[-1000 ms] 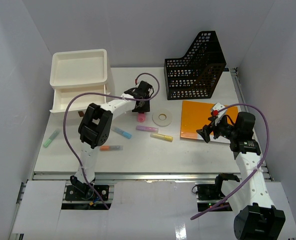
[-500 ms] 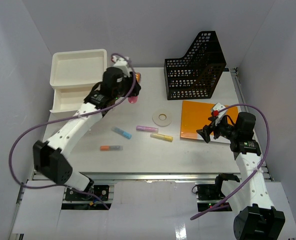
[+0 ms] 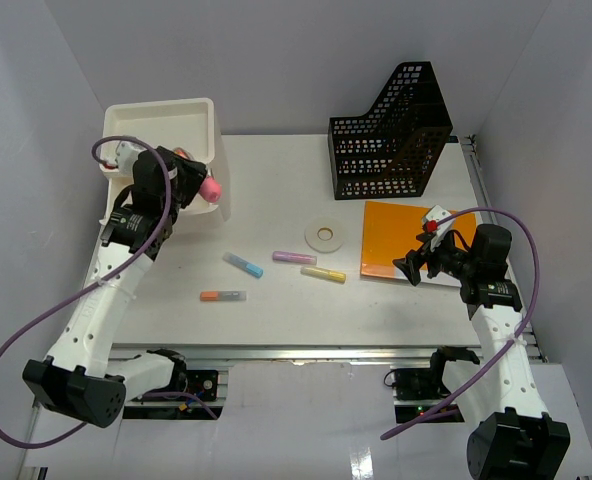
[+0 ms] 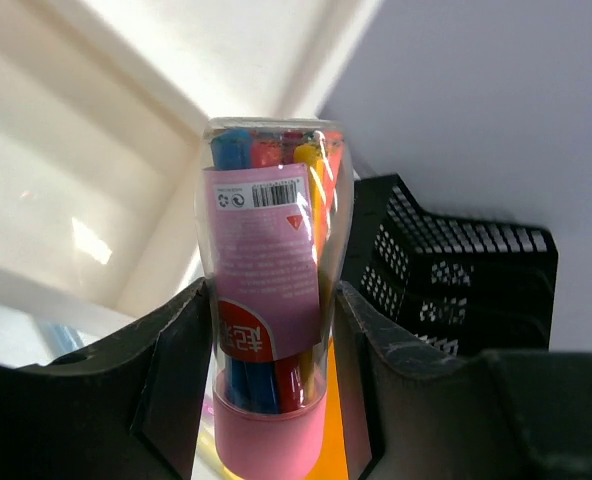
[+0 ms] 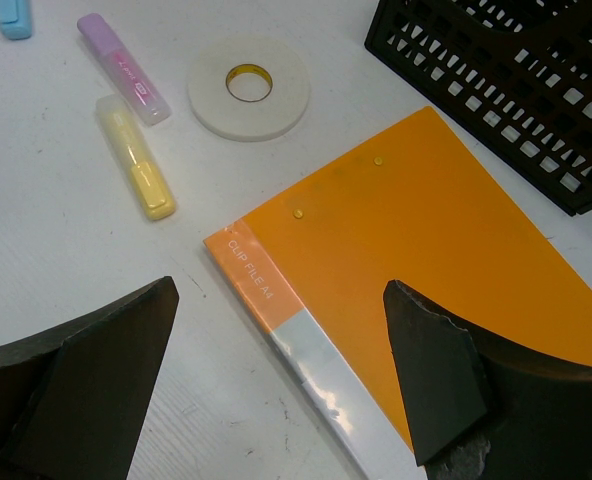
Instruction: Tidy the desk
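Desk (image 3: 276,185) lies white under both arms. At its left edge my left gripper (image 3: 198,186) is clamped on a pen pack (image 3: 212,189), beside the tray (image 3: 216,140) wall. I judge stowing is the step in hand: next, carry it over the wall and release. Highlighters (image 3: 294,257) lie mid-desk. My right gripper (image 3: 417,266) hovers, fingers apart, over the folder (image 3: 401,240).

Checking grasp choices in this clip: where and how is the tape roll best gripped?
Probably from straight above. The tape roll lies flat on the desk, so its rim looks too low for a side pinch. Put one finger in the centre hole and one outside, closing on the ring's wall.
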Tool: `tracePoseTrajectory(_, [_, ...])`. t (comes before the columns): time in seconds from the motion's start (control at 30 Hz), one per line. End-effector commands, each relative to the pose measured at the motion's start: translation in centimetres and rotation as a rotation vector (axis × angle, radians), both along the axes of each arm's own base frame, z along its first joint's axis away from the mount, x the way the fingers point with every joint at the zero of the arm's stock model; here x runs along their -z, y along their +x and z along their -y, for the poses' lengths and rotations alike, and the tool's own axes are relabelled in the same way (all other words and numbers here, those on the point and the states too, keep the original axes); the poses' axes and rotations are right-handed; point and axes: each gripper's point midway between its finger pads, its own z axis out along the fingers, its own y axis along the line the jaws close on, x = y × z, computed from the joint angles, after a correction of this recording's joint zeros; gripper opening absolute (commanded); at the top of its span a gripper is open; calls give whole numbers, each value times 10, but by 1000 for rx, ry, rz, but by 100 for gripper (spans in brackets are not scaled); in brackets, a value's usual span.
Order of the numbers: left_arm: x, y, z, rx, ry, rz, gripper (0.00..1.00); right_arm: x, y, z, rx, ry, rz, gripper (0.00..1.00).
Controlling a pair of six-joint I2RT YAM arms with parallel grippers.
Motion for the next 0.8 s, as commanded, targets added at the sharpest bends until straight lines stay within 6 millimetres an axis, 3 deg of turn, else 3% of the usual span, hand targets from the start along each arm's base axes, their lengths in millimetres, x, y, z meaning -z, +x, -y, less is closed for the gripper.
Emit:
tracePoseTrajectory(0.0, [7,-17,-51,-320,-183,-81,0,-5,-1,-1,-3,11,15,90])
tracePoseTrajectory(0.3, [48,7,-87,-456,-280,-173,0,-6,-1,0,1,9,19,90])
tracePoseTrajectory(0.37, [46,13,-88,-464,-272,-178,18,-5,-1,0,1,9,16,90])
tracePoseTrajectory(0.43, [42,17,-90,-466,-259,-172,52,-6,-1,0,1,8,20,90])
tracePoseTrajectory(0.53, [44,17,-93,-469,-241,-177,79,-6,-1,0,0,8,20,90])
tracePoseTrajectory(0.7, [36,18,-95,-453,-230,-156,96,-5,-1,-1,-2,9,19,90])
tracePoseTrajectory(0.77, [31,20,-92,-424,-221,-144,98,-4,-1,-1,-2,9,15,90])
